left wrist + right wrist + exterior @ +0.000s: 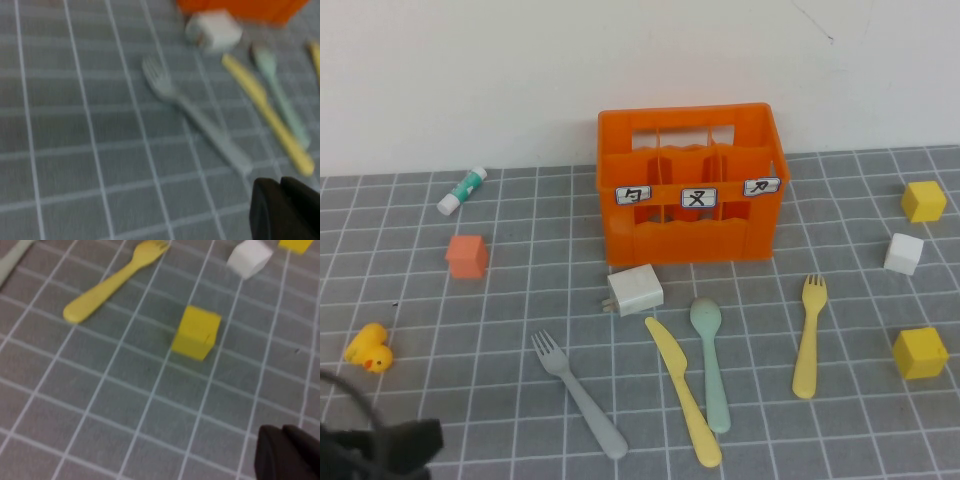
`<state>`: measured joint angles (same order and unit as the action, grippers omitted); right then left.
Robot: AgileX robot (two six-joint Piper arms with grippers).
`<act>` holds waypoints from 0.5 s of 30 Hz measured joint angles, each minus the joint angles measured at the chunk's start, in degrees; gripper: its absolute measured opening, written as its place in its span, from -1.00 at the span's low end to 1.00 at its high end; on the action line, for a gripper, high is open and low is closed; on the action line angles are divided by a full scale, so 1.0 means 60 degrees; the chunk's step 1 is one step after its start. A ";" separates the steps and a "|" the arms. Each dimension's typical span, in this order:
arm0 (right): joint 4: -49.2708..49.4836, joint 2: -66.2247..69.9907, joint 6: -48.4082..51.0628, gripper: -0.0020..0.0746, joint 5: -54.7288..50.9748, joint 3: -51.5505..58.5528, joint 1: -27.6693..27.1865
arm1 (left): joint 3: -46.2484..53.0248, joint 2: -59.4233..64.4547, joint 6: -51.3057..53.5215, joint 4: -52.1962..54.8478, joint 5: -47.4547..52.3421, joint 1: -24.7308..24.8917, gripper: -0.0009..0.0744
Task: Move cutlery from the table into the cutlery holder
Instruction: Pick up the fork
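On orange cutlery holder (690,185), three white labels (698,197), marks black, left hand (286,209), right hand (289,452) shut.

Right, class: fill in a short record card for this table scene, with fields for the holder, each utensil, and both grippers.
cutlery holder: orange crate at the back of the table, no cutlery seen inside
grey fork: flat on table, leftmost
yellow knife: beside pale green spoon
yellow fork: rightmost, apart
left gripper: shut, empty, high above the table at the front left
right gripper: shut, empty, near a yellow cube
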<state>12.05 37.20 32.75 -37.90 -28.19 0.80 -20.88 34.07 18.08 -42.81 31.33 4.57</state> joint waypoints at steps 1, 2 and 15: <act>0.0000 0.0183 0.0000 -0.95 -0.0103 0.0000 0.0000 | -0.0084 0.0448 0.0019 0.0147 0.0271 0.0000 -0.98; 0.0000 0.0355 0.0000 -0.95 -0.0225 0.0000 0.0000 | -0.0220 0.0811 0.0073 0.0313 0.0582 0.0000 -0.98; 0.0000 0.1457 0.0000 -0.95 -0.1263 0.0000 0.0000 | -0.3448 0.5019 0.0023 0.1372 0.1752 0.1212 -0.98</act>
<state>12.05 45.94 32.75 -45.48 -28.19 0.80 -41.57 64.18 18.22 -34.58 41.85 11.84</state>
